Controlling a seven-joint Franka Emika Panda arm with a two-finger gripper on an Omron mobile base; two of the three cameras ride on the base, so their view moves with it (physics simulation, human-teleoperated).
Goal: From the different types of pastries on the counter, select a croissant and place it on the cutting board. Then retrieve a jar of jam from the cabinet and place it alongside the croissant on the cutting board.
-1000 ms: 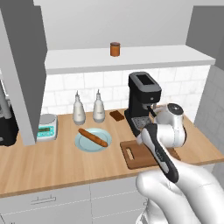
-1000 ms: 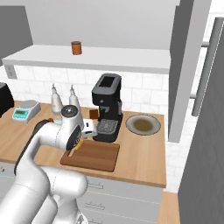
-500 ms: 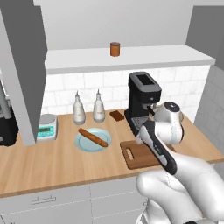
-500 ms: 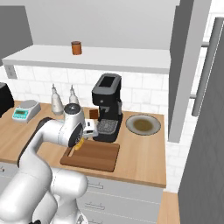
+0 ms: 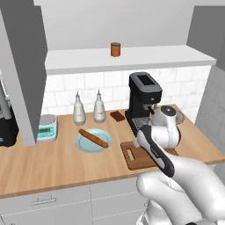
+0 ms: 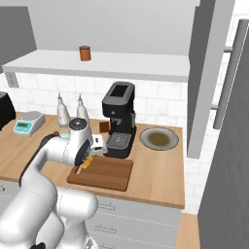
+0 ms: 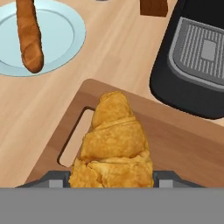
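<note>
Croissant (image 7: 113, 144) was held clamped in the tool (image 7: 112, 180) above the cutting board's (image 7: 183, 144) slot end; the fingertips were largely hidden behind it, the jar of jam (image 5: 115, 49) remaining on the cabinet shelf (image 5: 149, 57).

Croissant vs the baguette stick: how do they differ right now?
The croissant is golden, short and plump; the baguette stick is darker brown, long and thin. The croissant is held in the pincer over the cutting board; the baguette stick lies on the pale blue plate. Both are pastries.

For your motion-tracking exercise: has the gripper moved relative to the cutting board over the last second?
Yes. The gripper, holding the croissant, has edged down toward the cutting board.
</note>
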